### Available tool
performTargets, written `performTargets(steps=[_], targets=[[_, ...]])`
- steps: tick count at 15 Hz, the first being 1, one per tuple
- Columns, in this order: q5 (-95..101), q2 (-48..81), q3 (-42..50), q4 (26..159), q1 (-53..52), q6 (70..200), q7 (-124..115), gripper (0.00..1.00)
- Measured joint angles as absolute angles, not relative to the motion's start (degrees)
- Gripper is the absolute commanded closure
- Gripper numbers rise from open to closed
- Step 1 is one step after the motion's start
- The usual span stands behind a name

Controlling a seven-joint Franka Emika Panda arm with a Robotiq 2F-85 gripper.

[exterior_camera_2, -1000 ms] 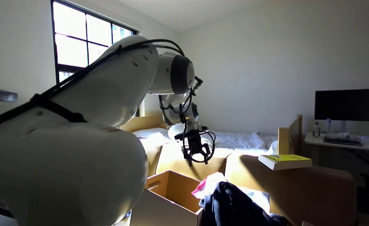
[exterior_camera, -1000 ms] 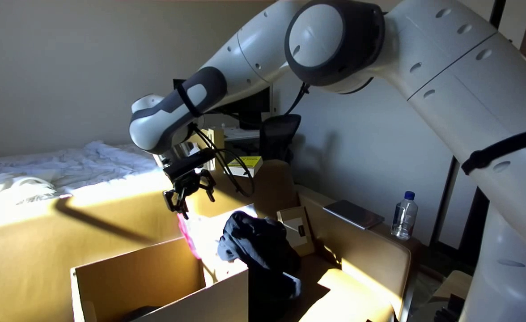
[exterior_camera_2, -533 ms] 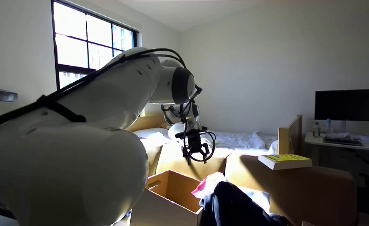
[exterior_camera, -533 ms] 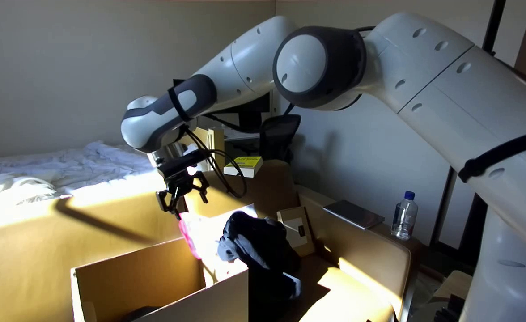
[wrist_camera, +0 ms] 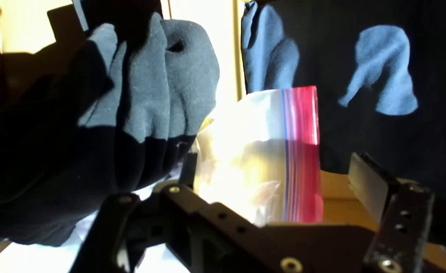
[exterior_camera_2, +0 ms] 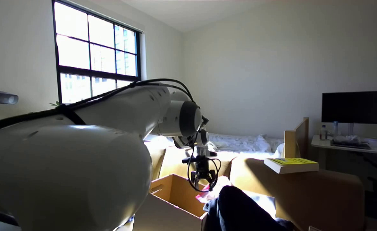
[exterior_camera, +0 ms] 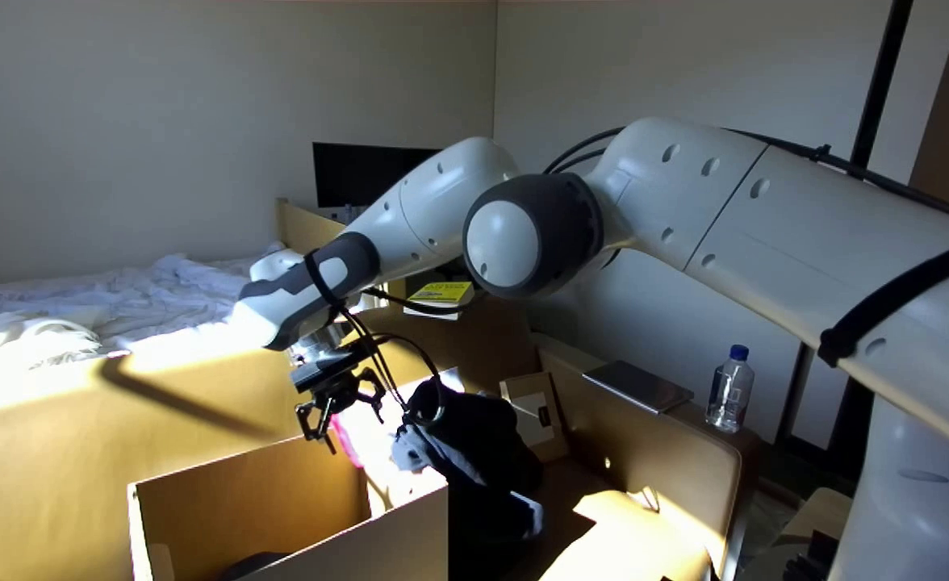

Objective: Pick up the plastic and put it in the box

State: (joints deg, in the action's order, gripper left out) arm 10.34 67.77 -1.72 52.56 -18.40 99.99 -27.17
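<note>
Spread wide at the jaws, clamped on nothing, and framing between them in the wrist view a red-edged plastic bag (wrist_camera: 261, 159), washed pale by glare. Lower than half a second ago in both exterior views, and closer to the bag: likely finishing the approach, with grasp and drop-off to come. Probably best to sink a touch further before closing, without nipping the dark clothes (wrist_camera: 147, 94) just beside it. Leaving the bag, for now, outside the box (exterior_camera: 394, 541), near a corner, with contact impossible to judge and a sofa (exterior_camera: 55, 460) beyond.
</note>
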Motion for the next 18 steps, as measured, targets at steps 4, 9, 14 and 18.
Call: performTargets(steps=[4, 9, 14, 18], targets=[[8.89, 75.96, -1.54, 45.68, -18.53, 100.01, -27.11, 0.00], [9.81, 81.66, 3.34, 37.21, -24.31, 99.84, -33.56, 0.00], [10.11, 83.07, 8.23, 32.92, -25.33, 95.92, -45.96, 0.00], [10.09, 83.09, 10.80, 31.76, -23.80, 89.20, -53.67, 0.32]])
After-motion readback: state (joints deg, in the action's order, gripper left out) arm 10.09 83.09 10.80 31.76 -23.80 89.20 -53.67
